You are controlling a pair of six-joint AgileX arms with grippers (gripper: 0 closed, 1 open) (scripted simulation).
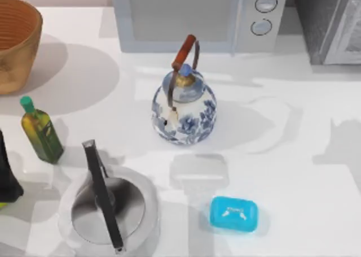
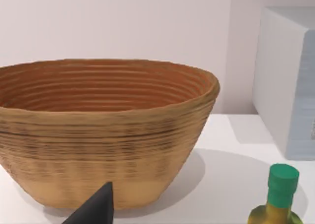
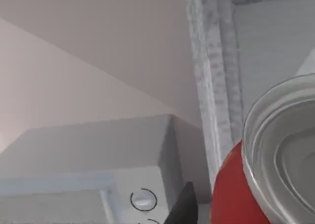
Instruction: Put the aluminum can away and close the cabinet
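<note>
On the right wrist view, the aluminum can (image 3: 236, 194) sits huge and close, red body with its shiny silver top turned toward the camera. One dark fingertip (image 3: 181, 207) of the right gripper shows just beside the can; whether the jaws are actually clamped on it cannot be told. Behind it rises the cabinet (image 3: 216, 76), its lighter grey framed door panel right by the can, and the pale microwave (image 3: 88, 155) with a round knob lies below.

From above, the cabinet (image 1: 330, 22) stands at the table's far right corner, door panel angled outward, just beside the microwave (image 1: 197, 17). A blue-and-white kettle (image 1: 183, 107) stands mid-table, with a blue soap bar (image 1: 234, 214) nearer the front and a steel pot with a dark handle (image 1: 107, 209) to its left. The green oil bottle (image 1: 40, 131) stands at the left, near a woven basket (image 1: 17, 42).

The left arm (image 1: 7, 178) waits at the left edge; its wrist view looks at the basket (image 2: 103, 130) and the bottle's green cap (image 2: 283, 182), with a single dark fingertip (image 2: 96, 209), so its jaws' state cannot be told.
</note>
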